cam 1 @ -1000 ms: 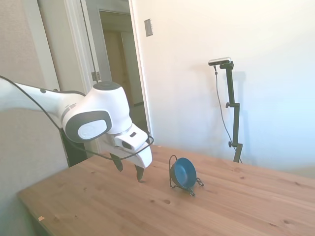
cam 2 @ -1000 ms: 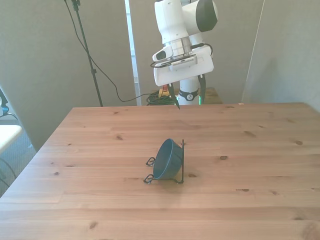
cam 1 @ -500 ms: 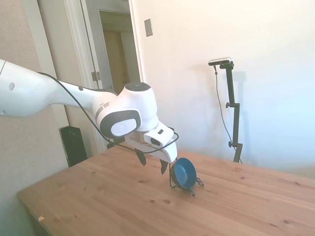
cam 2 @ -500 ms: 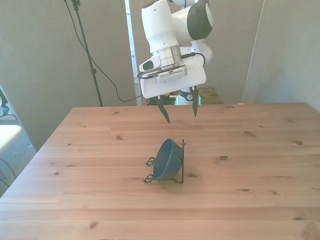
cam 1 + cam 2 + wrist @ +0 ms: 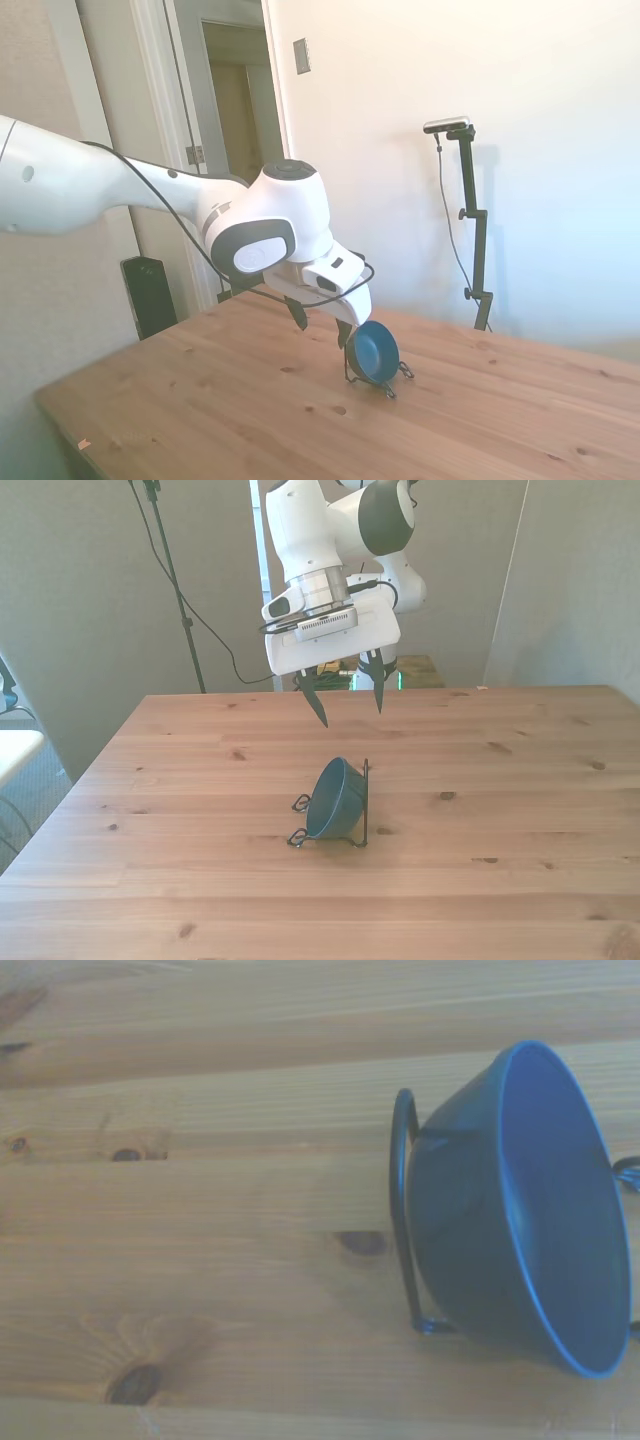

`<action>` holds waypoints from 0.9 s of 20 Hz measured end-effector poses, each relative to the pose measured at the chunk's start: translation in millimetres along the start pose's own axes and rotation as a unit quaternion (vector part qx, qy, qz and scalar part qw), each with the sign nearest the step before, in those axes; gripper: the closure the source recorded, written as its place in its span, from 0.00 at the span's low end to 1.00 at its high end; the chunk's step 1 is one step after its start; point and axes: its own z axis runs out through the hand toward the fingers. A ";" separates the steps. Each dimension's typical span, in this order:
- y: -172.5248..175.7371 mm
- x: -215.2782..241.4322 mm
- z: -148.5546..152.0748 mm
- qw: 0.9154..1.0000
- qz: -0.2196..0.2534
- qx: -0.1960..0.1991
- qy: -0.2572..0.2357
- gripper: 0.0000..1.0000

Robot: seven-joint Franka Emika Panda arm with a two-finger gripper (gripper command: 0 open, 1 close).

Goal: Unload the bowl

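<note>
The small blue bowl (image 5: 335, 800) leans on its side in a thin black wire rack (image 5: 364, 802) near the middle of the wooden table (image 5: 500, 810). In the side view the bowl (image 5: 374, 351) shows its hollow, propped in the rack (image 5: 350, 372). The wrist view shows the bowl (image 5: 520, 1210) close up against the rack's upright wire (image 5: 402, 1210). My gripper (image 5: 347, 698) hangs open in the air above and behind the bowl, touching nothing. From the side, the gripper (image 5: 322, 322) sits just left of the bowl's rim.
A doorway (image 5: 240, 120) and white wall stand behind the table in the side view. A thin black pole with a cable (image 5: 175, 580) rises at the front view's left.
The arm has swung from the table's far side toward the bowl, staying level. The fingers have stayed open and the bowl has not moved.
</note>
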 end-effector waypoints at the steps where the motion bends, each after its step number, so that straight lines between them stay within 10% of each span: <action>1: 1.1 6.0 2.2 1.000 0.000 0.002 -0.004 0.00; 18: 6.6 68.8 32.7 0.995 -0.062 0.019 -0.082 0.00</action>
